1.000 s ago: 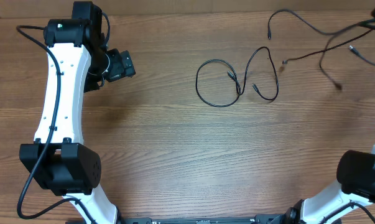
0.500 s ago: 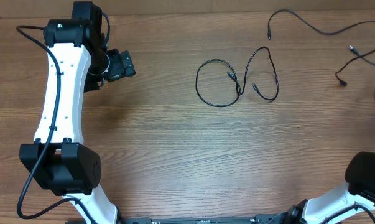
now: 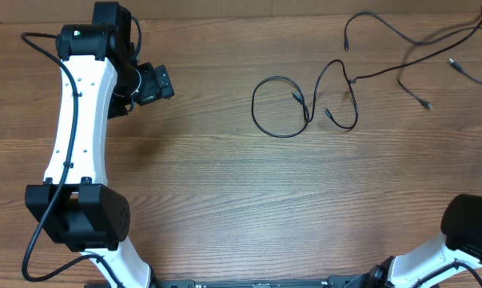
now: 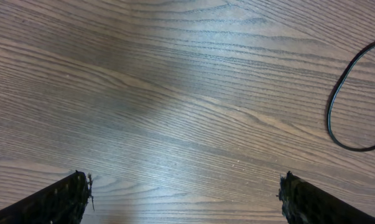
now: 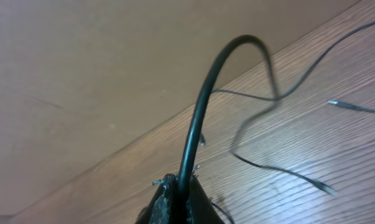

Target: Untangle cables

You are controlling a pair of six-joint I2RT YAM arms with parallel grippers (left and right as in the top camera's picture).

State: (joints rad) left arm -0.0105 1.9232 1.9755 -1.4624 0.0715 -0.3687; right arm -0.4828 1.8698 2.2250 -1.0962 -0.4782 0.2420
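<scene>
**Right Arm Grips Cable, Left Waits Open**

Rt gripper point(image 5: 178, 200) is clamped tight on a raised cable point(image 5: 196, 118), which arches up out of its jaws. Left gripper point(image 4: 184, 199) hangs spread wide over bare table point(image 4: 175, 93), holding nothing. Mid-table, a looped cable point(image 3: 307, 114) lies flat in two joined loops. Farther back, to the rt, loose strands point(image 3: 376, 74) trail toward the far corner.
</scene>
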